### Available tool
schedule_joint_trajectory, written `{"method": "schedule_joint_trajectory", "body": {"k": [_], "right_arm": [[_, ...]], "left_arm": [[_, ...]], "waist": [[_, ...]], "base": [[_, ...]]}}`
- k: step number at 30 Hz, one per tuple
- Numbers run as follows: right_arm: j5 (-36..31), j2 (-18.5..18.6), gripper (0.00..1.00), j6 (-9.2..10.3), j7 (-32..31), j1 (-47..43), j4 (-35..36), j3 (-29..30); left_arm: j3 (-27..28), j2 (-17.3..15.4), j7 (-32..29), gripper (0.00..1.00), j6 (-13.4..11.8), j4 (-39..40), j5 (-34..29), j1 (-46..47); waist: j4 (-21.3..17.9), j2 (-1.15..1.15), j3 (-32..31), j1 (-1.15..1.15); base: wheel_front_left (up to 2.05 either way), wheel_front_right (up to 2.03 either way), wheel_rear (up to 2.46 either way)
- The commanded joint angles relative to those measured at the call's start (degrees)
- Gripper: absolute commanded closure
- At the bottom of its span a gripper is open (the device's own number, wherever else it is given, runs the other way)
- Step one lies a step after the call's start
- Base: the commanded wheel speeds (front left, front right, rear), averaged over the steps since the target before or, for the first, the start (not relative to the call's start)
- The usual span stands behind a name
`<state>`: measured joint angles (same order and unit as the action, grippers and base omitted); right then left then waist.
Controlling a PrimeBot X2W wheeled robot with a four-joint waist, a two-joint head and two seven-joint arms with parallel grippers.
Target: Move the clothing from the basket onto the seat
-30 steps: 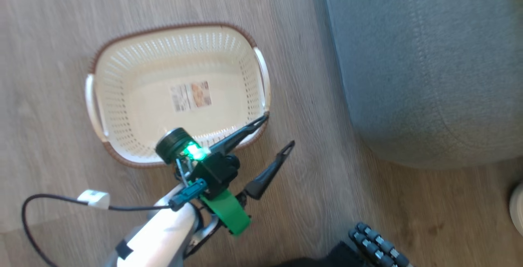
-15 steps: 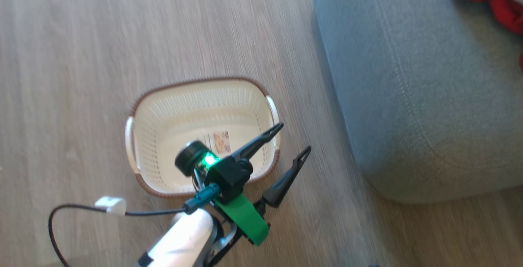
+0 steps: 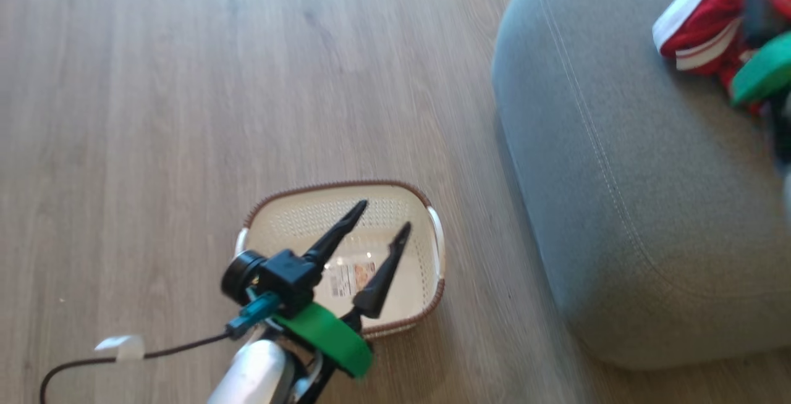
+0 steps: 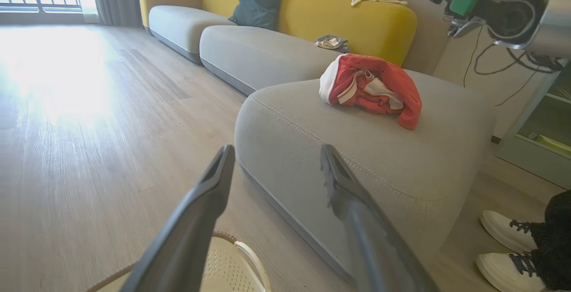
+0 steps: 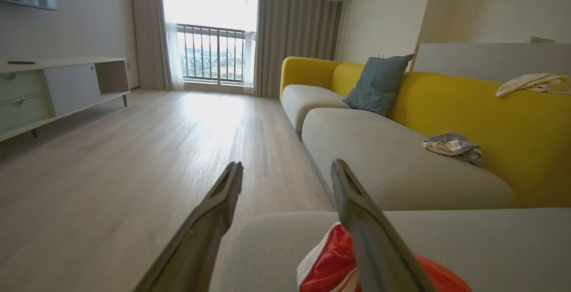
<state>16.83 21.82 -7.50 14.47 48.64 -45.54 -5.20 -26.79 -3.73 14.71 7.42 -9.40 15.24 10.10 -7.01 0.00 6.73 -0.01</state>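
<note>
In the head view the basket point(image 3: 337, 184) sits on the wooden floor point(image 3: 154, 113) at 6 o'clock of the frame, with its label sticker point(image 3: 352, 277) showing on the bottom. The left gripper point(image 3: 384, 215) hangs over the basket. Its 2 dark fingers point toward 1 o'clock, stand wide apart and grip nothing. The left wrist view shows the same spread, with a curve of the basket's rim at 6 o'clock between the fingers point(image 4: 207, 193).

The seat point(image 3: 618, 163) lies at 3 o'clock from the basket, apart from it, with a strip of floor between them. The clothing point(image 3: 698, 27) rests on the seat at 2 o'clock of the head view, close to the frame's edge. In the left wrist view it is 1 crumpled red heap with white trim on top of the grey cushion. How many garments make up the heap I cannot tell.

The right gripper point(image 5: 286, 165) has its 2 fingers wide apart and holds nothing. The red cloth lies below it at 6 o'clock of the right wrist view. In the left wrist view this gripper shows at 2 o'clock, above the heap and apart from it.

A person's white shoes point(image 4: 504, 229) stand on the floor at 4 o'clock of the left wrist view, beside the seat. Beyond the seat runs a couch with a yellow backrest point(image 5: 468, 104) and a dark cushion point(image 5: 379, 84).
</note>
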Motion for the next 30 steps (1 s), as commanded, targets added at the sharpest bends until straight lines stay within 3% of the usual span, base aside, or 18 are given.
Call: {"method": "schedule_joint_trajectory", "body": {"k": [1, 6, 13, 19, 23, 30], "right_arm": [[1.63, 0.93, 0.00, 0.01, 0.51, -1.04, 3.98, -1.44], [7.14, 2.14, 0.00, 0.01, 0.51, -10.47, 16.49, -3.64], [12.18, -1.49, 0.00, 0.01, 0.52, -21.52, 29.91, -4.89], [11.60, -4.57, 0.00, 0.01, 0.52, -30.12, 35.16, -3.91], [8.15, -8.14, 0.00, 0.01, 0.52, -35.60, 35.63, -3.62], [4.23, -12.94, 0.00, 0.01, 0.52, -42.53, 36.09, -3.41]], "left_arm": [[2.68, 0.61, 0.29, 0.00, 0.06, 2.22, -0.19, 0.86], [8.59, 0.80, 0.29, 0.00, -1.22, 2.71, -1.95, -0.44], [14.69, 0.84, 0.29, 0.00, -8.18, 6.13, -1.83, -1.80], [16.78, 0.84, 0.29, 0.00, -12.39, 7.93, -3.52, -3.38], [16.58, 0.84, 0.29, 0.00, -13.20, 7.62, -4.45, -4.63], [16.25, 0.85, 0.29, 0.00, -11.33, 4.60, -2.31, -6.57]], "waist": [[1.21, 0.00, -1.65, 0.01], [3.15, 0.00, -3.78, 0.01], [6.53, 0.00, -5.14, 0.01], [9.64, 0.00, -5.63, 0.01], [11.00, 0.00, -5.85, 0.01], [12.04, 0.00, -6.73, 0.01]], "base": [[0.00, 0.00, 0.00], [0.00, 0.00, 0.00], [0.00, 0.00, 0.00], [0.00, 0.00, 0.00], [0.00, 0.00, 0.00], [0.00, 0.00, 0.00]]}}
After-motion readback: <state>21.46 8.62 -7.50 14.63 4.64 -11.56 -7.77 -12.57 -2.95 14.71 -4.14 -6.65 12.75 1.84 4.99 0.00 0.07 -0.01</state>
